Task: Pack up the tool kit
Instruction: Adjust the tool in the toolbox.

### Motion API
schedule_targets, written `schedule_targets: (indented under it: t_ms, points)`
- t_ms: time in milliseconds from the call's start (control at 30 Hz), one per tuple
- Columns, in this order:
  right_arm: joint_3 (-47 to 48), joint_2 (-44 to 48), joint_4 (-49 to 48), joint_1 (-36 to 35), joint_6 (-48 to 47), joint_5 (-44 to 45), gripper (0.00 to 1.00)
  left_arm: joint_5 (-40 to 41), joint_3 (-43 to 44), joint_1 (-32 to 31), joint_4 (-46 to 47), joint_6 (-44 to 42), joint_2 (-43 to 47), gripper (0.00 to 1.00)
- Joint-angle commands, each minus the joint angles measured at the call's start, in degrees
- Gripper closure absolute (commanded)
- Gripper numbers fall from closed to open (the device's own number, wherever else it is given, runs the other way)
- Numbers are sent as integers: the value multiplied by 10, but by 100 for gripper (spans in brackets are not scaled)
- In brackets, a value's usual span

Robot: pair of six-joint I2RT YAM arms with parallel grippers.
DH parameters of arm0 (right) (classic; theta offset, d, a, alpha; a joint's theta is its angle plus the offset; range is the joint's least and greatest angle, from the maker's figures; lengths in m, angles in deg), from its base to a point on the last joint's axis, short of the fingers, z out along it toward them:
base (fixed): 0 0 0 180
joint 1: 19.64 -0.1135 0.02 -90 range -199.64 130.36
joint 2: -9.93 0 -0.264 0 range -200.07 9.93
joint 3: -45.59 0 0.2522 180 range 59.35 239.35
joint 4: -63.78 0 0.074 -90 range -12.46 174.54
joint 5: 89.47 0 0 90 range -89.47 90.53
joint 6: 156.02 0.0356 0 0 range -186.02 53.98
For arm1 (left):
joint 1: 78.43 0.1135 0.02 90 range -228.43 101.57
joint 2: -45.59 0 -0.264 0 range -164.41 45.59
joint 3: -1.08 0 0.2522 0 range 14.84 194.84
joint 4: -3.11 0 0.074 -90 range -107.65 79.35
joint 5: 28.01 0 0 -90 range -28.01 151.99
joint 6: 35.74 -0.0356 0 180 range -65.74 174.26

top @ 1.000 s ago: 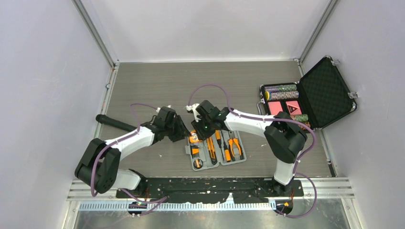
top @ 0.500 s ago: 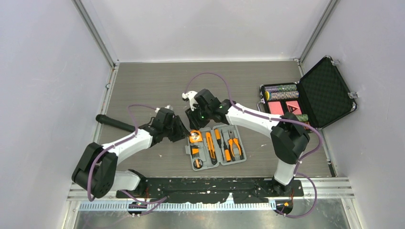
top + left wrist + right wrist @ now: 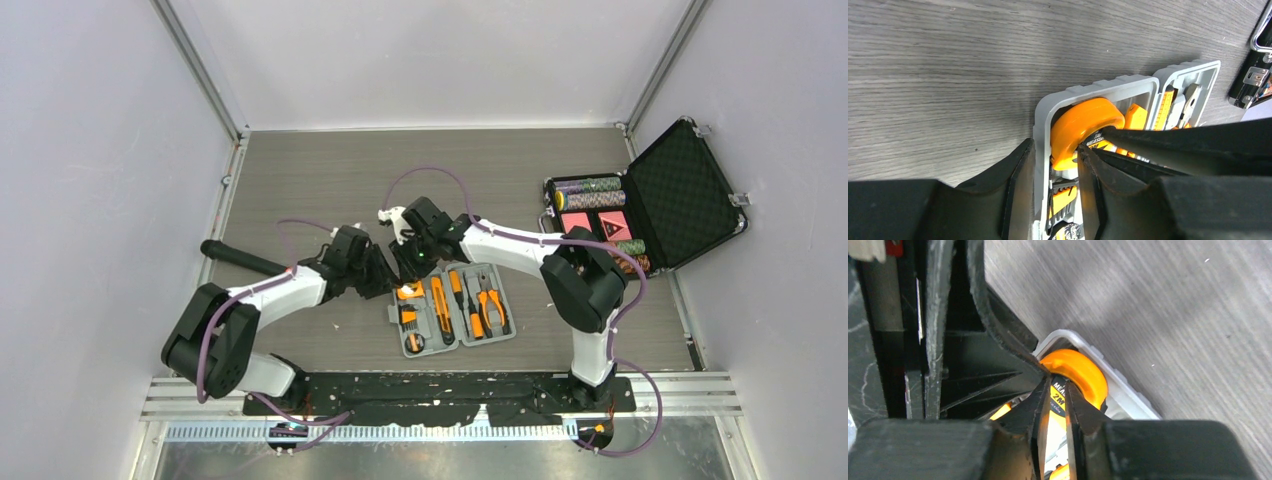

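our left end effector (image 3: 1054,150) straddles the case (image 3: 1088,92) wall and tape (image 3: 1083,122) at the case's 11 o'clock; whether it grips, we cannot tell. the right end effector (image 3: 1057,385), barely spread, touches the tape.

Even bright light; wrist fg blurry.

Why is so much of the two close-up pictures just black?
Left wrist view: the left tool fills the bottom, close to the lens. Right wrist view: the left tool darkens the left and the right tool the bottom. Top view: evenly lit.
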Motion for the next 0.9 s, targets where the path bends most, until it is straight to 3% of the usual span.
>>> schedule_targets:
  t_ms: [0,100,333,600,867]
  points:
    - [-24,-23,25,-2,0,-5,79,-5,26,2,17,-3,-24,64]
    - [-30,-34,30,-2,6,2,88,-8,34,2,14,-3,-35,66]
    - [-35,-45,42,0,29,12,88,-7,43,2,2,-7,-33,66]
    - [27,61,54,1,19,-18,76,11,52,2,-27,-20,2,60]
    - [35,71,67,15,38,37,70,22,62,3,-29,-23,10,53]
